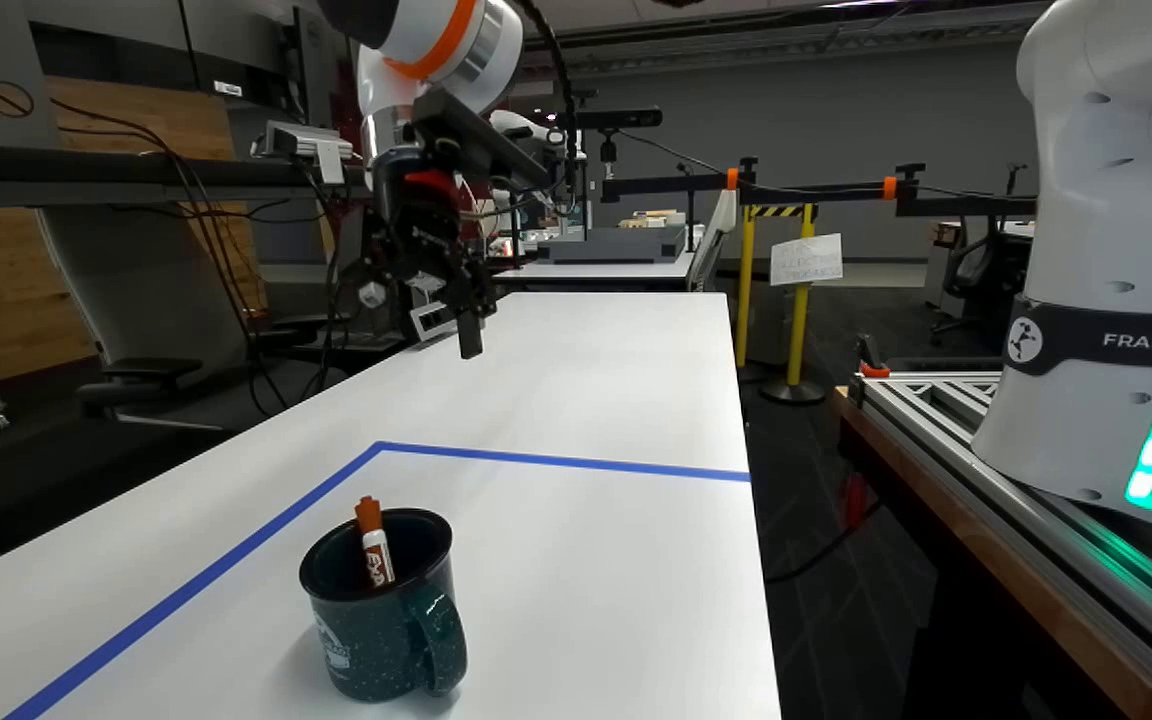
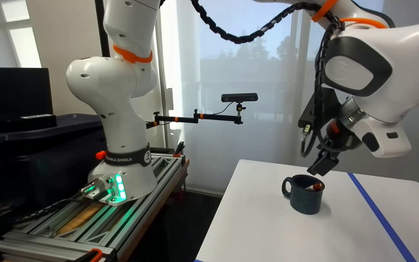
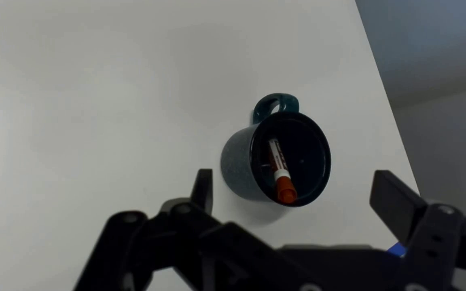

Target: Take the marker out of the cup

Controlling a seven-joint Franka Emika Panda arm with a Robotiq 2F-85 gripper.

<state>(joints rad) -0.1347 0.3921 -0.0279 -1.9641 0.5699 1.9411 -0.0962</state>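
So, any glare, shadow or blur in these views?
Wrist view: dim, with a soft shadow beside the cup, its inside dark but the marker distinct; the hand looks slightly blurred. In an exterior view, a bright window glows in the background.

In an exterior view, the wall of the cup (image 1: 381,645) hides the lower end of the marker (image 1: 374,545); I can't read the cup's small pale print. The near corners of the desk (image 1: 596,370) are cut off there, and right of a far corner the writing on a paper sheet (image 1: 806,258) is too faint. The wrist view crops the gripper (image 3: 293,182), which hides some blue tape (image 3: 396,249).
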